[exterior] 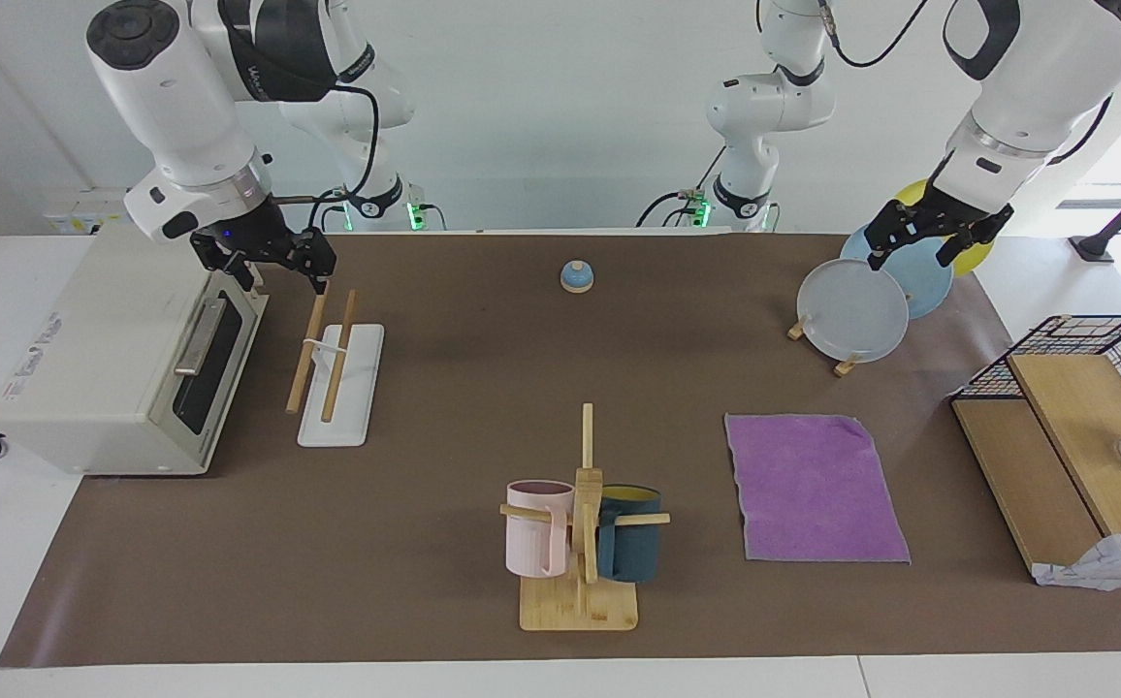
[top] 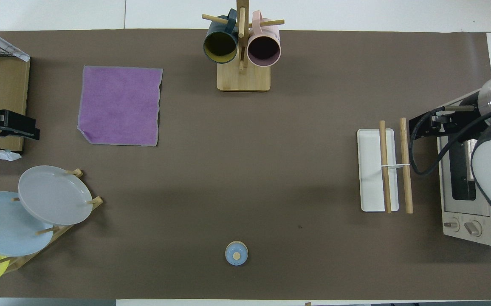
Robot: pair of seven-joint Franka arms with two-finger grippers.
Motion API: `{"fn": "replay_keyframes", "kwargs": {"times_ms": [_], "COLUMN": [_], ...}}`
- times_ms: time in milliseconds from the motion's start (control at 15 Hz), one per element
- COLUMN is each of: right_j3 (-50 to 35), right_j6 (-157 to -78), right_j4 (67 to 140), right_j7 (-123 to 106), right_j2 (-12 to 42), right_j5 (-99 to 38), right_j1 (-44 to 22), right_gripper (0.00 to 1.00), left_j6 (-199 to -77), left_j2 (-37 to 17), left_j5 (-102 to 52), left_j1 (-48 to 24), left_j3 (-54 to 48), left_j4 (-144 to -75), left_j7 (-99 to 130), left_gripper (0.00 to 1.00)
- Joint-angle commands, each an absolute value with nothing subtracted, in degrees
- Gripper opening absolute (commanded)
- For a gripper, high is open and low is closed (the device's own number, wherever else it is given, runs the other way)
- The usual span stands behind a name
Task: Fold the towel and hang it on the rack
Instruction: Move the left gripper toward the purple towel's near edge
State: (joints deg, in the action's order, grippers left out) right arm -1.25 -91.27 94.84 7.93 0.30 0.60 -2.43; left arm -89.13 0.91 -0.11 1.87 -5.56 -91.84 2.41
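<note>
The towel (exterior: 816, 488) lies flat on the brown mat with its purple face up, toward the left arm's end of the table; it also shows in the overhead view (top: 120, 106). The rack (exterior: 359, 380) has two slanted wooden rods on a white base and stands beside the toaster oven, toward the right arm's end; it also shows in the overhead view (top: 371, 170). My left gripper (exterior: 912, 254) is open and empty, up in the air beside the plate stand, apart from the towel. My right gripper (exterior: 274, 276) is open and empty, over the rack's raised rod ends by the oven.
A toaster oven (exterior: 114, 359) stands beside the rack. A stand with coloured plates (exterior: 853, 312) is nearer to the robots than the towel. A mug tree (exterior: 582, 528) with two mugs, a small blue bell (exterior: 576, 277) and a wire-and-wood shelf (exterior: 1070, 427) are also on the table.
</note>
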Motion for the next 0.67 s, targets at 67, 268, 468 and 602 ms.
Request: {"fn": "replay_keyframes", "kwargs": {"times_ms": [67,268,468,602], "right_j3": [-1.85,-1.67,-1.58,-1.49], "right_j6": [-90.35,-91.05,-90.27,-90.18], "right_j4": [93.87,93.78,93.43,92.11], "right_j7": [6.15,6.06,5.10,4.57], "right_j2": [0.26,0.44,0.44,0.61], "right_j5": [-0.70,-0.53,-0.70,-0.27], "right_j1": [-1.32,-0.88,-0.70,-0.62], "right_gripper": [1.00,1.00,1.00,1.00], "left_j6": [-98.05,-110.00,-120.39,-124.69], "left_j2": [0.97,-1.04,-6.39,-10.88], "left_j5": [-0.88,-0.88,-0.88,-0.88], "left_j1": [3.16,5.09,5.27,5.36], "left_j3": [-5.19,-5.01,-5.01,-5.10], "left_j4": [-99.20,-107.55,-111.44,-111.62], "left_j7": [2.63,3.16,3.43,6.66], "left_gripper": [1.00,1.00,1.00,1.00]}}
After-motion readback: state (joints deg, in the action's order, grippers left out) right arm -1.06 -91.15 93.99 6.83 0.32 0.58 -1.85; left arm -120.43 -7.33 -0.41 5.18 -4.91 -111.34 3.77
